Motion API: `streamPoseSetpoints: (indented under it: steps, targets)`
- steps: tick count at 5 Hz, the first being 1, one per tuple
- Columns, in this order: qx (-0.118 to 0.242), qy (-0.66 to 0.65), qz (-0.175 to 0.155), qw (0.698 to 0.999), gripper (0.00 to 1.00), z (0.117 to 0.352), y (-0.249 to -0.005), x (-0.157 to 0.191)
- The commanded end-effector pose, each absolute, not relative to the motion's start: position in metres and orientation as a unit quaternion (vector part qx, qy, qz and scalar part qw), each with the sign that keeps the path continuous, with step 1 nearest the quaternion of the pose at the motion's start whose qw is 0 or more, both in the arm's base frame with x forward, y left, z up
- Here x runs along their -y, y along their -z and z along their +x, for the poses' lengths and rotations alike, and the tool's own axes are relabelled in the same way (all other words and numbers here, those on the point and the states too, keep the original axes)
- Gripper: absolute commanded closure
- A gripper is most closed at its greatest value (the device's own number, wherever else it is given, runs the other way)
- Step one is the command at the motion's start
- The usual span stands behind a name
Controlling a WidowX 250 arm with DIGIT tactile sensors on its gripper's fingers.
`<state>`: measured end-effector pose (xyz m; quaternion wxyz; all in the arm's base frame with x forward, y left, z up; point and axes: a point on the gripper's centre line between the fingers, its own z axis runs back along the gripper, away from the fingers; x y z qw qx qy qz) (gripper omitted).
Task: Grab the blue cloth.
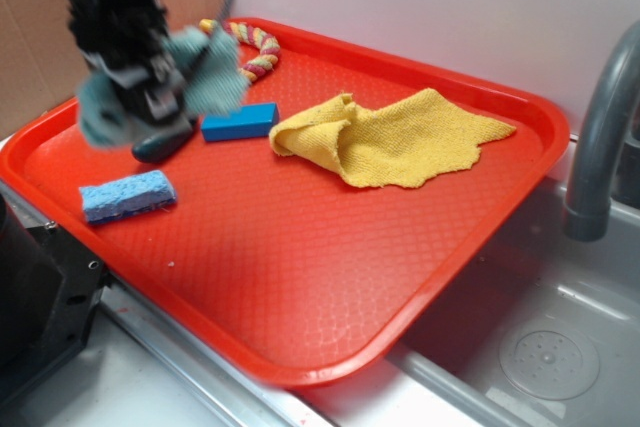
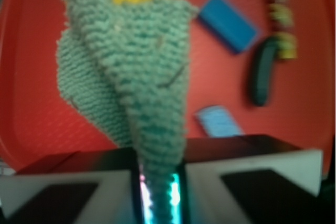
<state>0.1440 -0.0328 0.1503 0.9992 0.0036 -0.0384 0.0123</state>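
– teal and fuzzy, is that the blue cloth up in the pincer?
– yes. the wrist view shows its narrow end pinched between the closed jaws, the rest fanning out in folds above the red tray.
– and from outside?
– the blue cloth hangs off the arm over the tray's far left corner; it looks lifted clear of the surface, though blur makes that hard to confirm.
– what lies on the tray?
– a crumpled yellow cloth toward the right, a dark blue block beside it, a light-blue sponge near the left edge, a dark oblong object under the arm, and a braided rope at the back.
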Motion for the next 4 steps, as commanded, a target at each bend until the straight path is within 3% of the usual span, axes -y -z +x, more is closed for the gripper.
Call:
streamPoseSetpoints:
  steps: [1,4]
  targets:
    - [0.061,-0.027,0.047,0.997,1.00,0.177,-0.171,-0.001]
    - [0.088,-0.024,0.040,0.995,1.00,0.188,-0.189,-0.005]
